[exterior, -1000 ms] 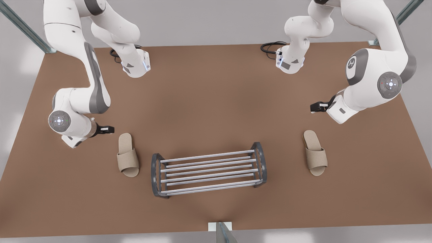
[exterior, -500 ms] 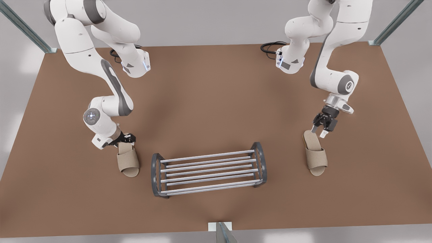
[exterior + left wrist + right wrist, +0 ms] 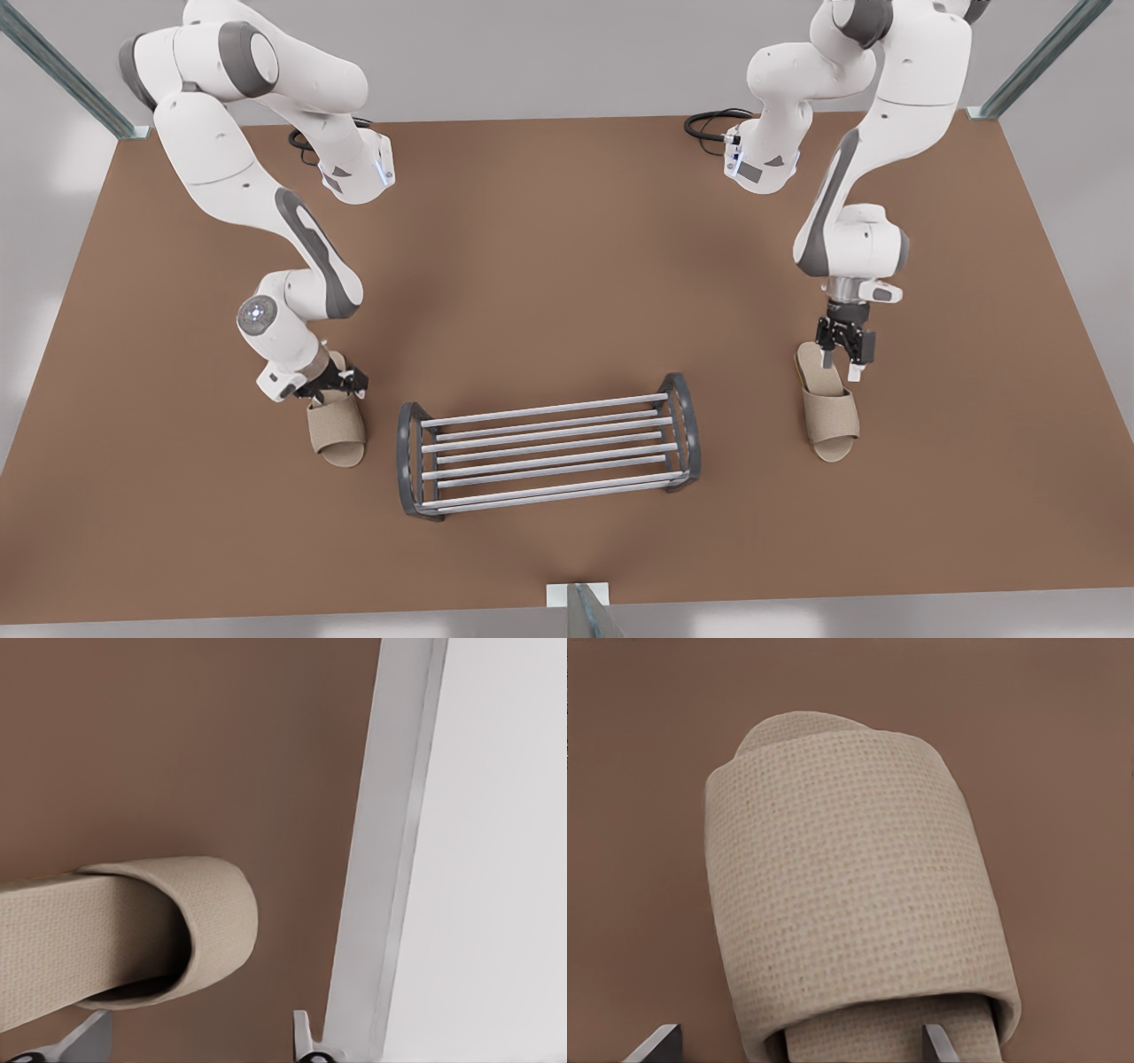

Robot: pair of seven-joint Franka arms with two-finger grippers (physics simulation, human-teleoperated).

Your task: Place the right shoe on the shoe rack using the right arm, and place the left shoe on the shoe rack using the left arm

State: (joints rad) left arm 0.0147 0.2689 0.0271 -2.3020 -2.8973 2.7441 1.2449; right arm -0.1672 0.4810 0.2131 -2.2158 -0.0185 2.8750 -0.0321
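Note:
Two beige slippers lie flat on the brown table [image 3: 549, 266], toes toward the front edge. The left shoe [image 3: 338, 430] [image 3: 133, 930] is at the front view's left. My left gripper [image 3: 344, 383] [image 3: 195, 1038] sits low and tilted over its heel end, open. The right shoe [image 3: 831, 412] [image 3: 850, 886] is at the front view's right. My right gripper [image 3: 840, 361] [image 3: 796, 1041] points down over its heel, open, one finger over the shoe and the other off to one side. The shoe rack [image 3: 545, 410] stands between the two shoes with nothing on it.
Both arm bases [image 3: 354, 173] [image 3: 762, 164] and their black cables stand at the table's back edge. A metal post [image 3: 578, 604] rises at the middle of the front edge. The table's pale edge [image 3: 390, 859] lies beyond the left shoe's toe.
Both arms swung inward and down. The left gripper moved from beside its slipper onto its heel end. The right gripper turned to point down and came over the other slipper's heel.

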